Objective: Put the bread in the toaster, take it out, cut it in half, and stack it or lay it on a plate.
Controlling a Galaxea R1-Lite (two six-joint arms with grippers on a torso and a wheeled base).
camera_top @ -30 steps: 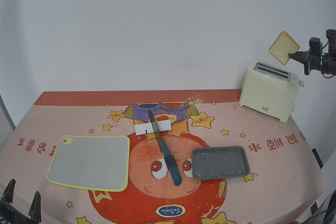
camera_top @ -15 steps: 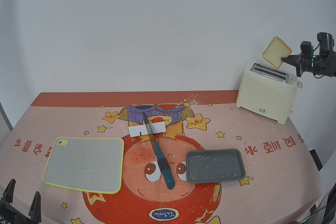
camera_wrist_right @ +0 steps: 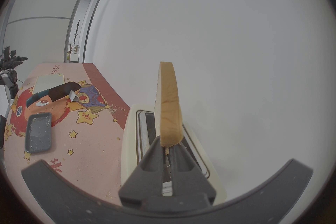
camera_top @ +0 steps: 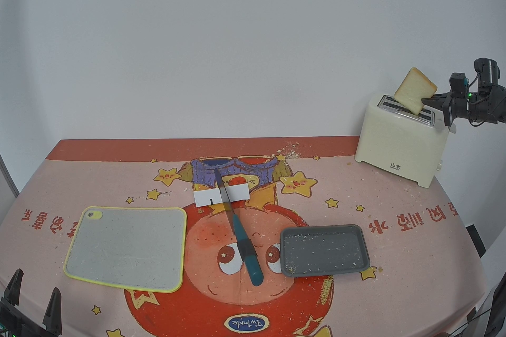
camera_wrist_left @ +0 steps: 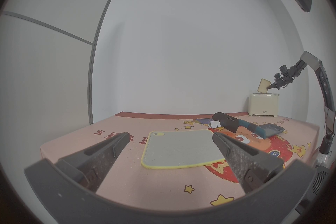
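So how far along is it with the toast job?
Early on. Done: the right tool has the bread pinched by one edge. In hand: the slice hangs over the slots of the toaster, not dropped in yet. Left: toasting, cutting with the knife on the cutting board, then plating on the grey tray.

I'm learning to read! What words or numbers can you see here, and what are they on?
Toaster front: small dark mark, too small to read.
Tablecloth, both sides: red characters, upside down, not legible.
Blue oval label on tablecloth: upside-down lettering, too small to read surely.
Knife blade: white print, blurred.
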